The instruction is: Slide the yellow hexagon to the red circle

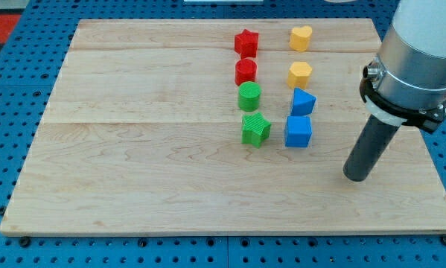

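Note:
The yellow hexagon [300, 74] lies on the wooden board at the view's upper right. The red circle [246, 71] lies to its left, with a gap of bare board between them. My tip [356, 177] rests on the board at the view's right, well below and to the right of the yellow hexagon, touching no block. The rod rises up and to the right into the grey arm [416, 59].
A red star [246, 42] and a yellow heart [301, 37] lie near the top. A green circle [249, 96] and green star [255, 129] lie below the red circle. A blue triangular block [303, 100] and blue cube [298, 132] lie below the hexagon. The board's right edge [424, 141] is near my tip.

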Action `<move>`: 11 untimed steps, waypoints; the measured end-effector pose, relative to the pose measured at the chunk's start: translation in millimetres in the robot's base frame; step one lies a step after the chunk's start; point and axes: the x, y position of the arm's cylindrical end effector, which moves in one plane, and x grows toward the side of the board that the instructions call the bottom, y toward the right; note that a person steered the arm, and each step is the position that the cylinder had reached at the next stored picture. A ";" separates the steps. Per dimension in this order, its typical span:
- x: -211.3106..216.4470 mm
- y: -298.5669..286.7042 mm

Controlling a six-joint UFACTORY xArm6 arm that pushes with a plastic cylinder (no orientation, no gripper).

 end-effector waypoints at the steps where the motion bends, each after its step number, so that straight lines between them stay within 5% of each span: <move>1: 0.0 -0.1; 6: -6.3 -0.7; 9: -131.0 -0.5; 11: -198.5 -65.7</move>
